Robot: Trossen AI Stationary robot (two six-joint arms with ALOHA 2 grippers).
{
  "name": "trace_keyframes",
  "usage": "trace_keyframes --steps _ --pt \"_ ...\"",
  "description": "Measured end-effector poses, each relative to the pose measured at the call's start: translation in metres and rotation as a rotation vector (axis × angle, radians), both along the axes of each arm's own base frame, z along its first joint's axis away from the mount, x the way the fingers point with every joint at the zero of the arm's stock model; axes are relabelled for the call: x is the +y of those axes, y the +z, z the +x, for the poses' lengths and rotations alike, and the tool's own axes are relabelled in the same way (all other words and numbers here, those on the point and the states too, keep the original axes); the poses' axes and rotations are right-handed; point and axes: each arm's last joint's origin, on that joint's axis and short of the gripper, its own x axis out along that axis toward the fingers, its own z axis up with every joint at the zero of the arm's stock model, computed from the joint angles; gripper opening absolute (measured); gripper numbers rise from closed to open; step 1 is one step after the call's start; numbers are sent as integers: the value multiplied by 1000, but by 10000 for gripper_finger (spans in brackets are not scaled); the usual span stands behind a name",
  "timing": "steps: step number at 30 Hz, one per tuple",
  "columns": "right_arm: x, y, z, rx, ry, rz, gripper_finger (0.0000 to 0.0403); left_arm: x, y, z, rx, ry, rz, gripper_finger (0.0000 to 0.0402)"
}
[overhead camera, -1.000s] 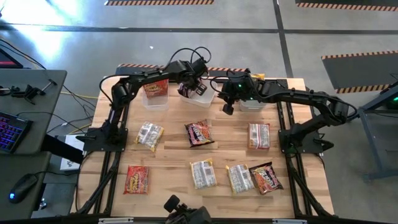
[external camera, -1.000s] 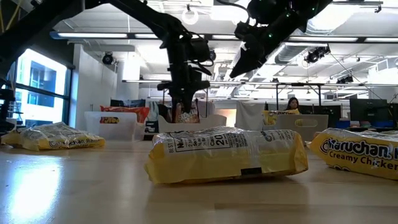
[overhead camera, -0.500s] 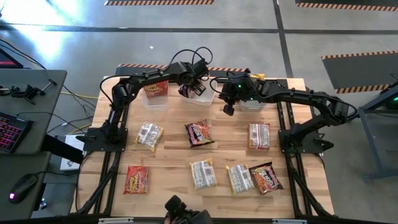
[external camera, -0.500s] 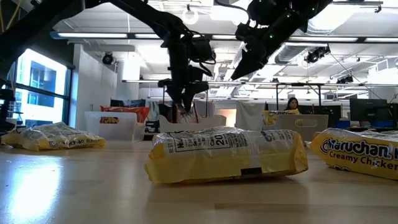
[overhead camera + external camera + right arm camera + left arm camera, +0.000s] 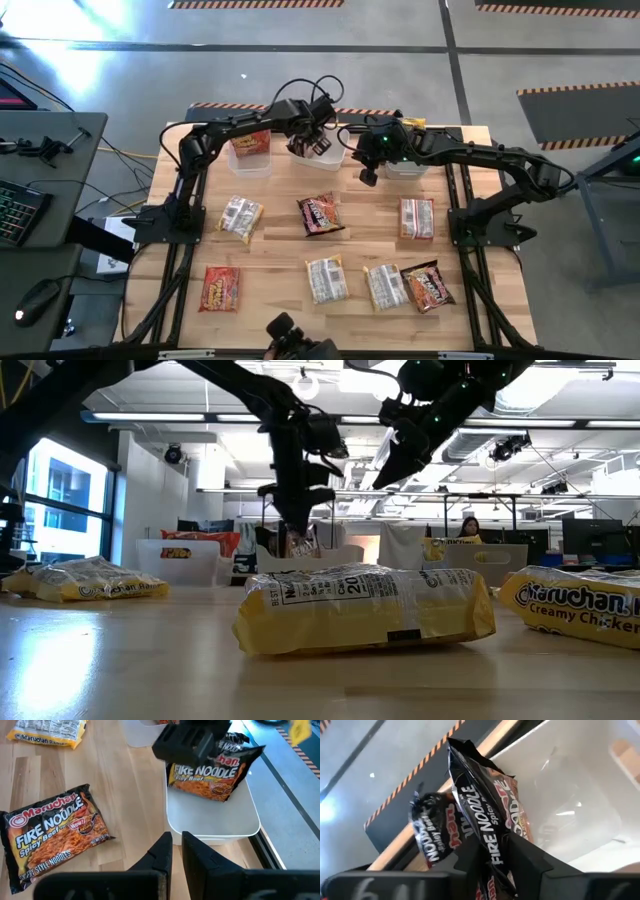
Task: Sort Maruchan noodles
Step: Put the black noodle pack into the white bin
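Observation:
My left gripper [image 5: 312, 143] hovers over the middle clear tub [image 5: 322, 160] at the table's far edge, shut on a dark Fire Noodle packet [image 5: 485, 805]. My right gripper [image 5: 367, 174] hangs shut and empty above the table, just near of the gap between the middle and right tubs [image 5: 405, 166]. Several packets lie flat on the table: dark ones [image 5: 320, 213] [image 5: 428, 286], yellow-tan ones [image 5: 240, 217] [image 5: 325, 279] [image 5: 385, 286] [image 5: 417, 218], and a red one [image 5: 219, 288]. The left tub [image 5: 250, 160] holds a red packet [image 5: 250, 143]. My left gripper pinches the dark packet between its two fingers by one end [image 5: 492, 845], coming from above and pointing down. The packet hangs below the fingers inside the middle tub [image 5: 215, 825], crumpled and tilted. Whether its lower edge [image 5: 200, 790] rests on the tub floor I cannot tell.
Three clear tubs stand in a row along the far edge. A yellow packet [image 5: 413, 123] shows at the right tub's far side. Bare wood lies between the tubs and the middle row of packets. People and desks show in the room behind.
My left gripper has stayed over the middle tub, still holding the dark packet. My right gripper has stayed where it was.

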Motion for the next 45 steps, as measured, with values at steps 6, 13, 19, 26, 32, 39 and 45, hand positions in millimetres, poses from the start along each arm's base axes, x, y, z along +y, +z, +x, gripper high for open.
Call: trace_keyframes --steps 6,13,19,26,32,39,45 --pt "0 -4 0 -1 1 -2 23 0 8 1 -35 -19 25 55" --pt "1 -20 -2 -27 -11 2 23 0 12 4 -65 -37 50 54" --pt "2 -29 -3 -67 -13 9 23 2 12 4 -72 -14 62 53" --pt "1 -28 -1 -101 -14 12 23 2 12 3 -63 -37 58 53" --pt "1 -27 -1 -111 -13 9 23 3 8 0 -45 -2 28 61" --pt "1 -26 0 -125 -13 3 23 -2 -7 2 -51 47 0 87" --pt "1 -26 0 -126 -6 8 23 -2 -14 1 -43 58 20 104"
